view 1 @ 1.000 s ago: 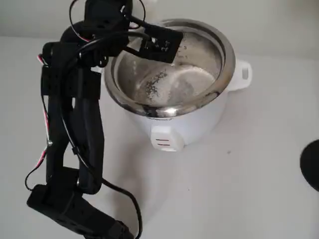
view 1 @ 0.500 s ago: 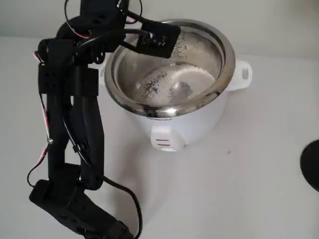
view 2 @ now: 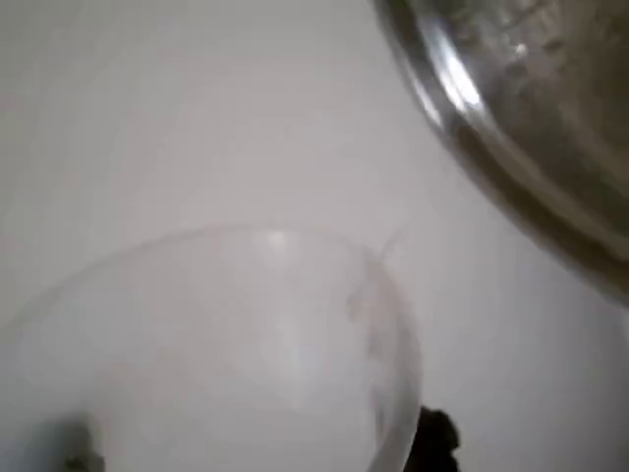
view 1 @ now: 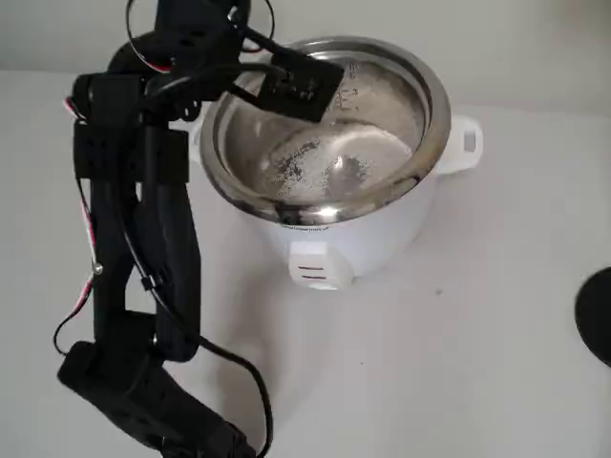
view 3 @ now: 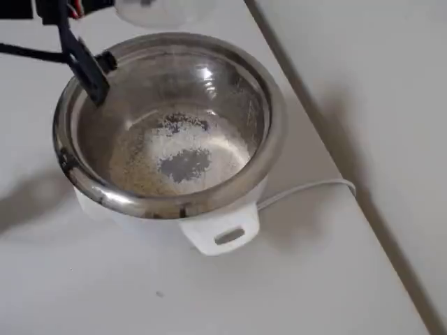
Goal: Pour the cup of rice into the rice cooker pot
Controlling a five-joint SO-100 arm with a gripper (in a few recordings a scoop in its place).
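The rice cooker pot (view 1: 434, 105) (view 3: 272, 132) is a shiny steel bowl in a white cooker body. The rice (view 3: 150, 157) (view 1: 382, 148) lies pale across its bottom, with a bare patch in the middle. My black gripper (view 1: 304, 84) (view 3: 91, 73) hangs over the pot's left rim in the fixed view. The cup (view 2: 246, 344) (view 3: 164, 10) is translucent, looks empty and sits in the jaws just outside the rim. A black finger (view 2: 432, 442) shows at its edge. The pot's rim (view 2: 511, 128) crosses the wrist view's upper right.
The white cooker body (view 1: 382, 239) has a side handle (view 1: 466, 143), and its cord (view 3: 307, 190) trails toward the table's edge (view 3: 328, 153). A dark round object (view 1: 597, 315) sits at the right border. My arm's cable (view 1: 239, 382) loops over the table.
The arm has leaned slightly left and back. The gripper has stayed over the pot's left rim, and the rice in the pot looks a little different.
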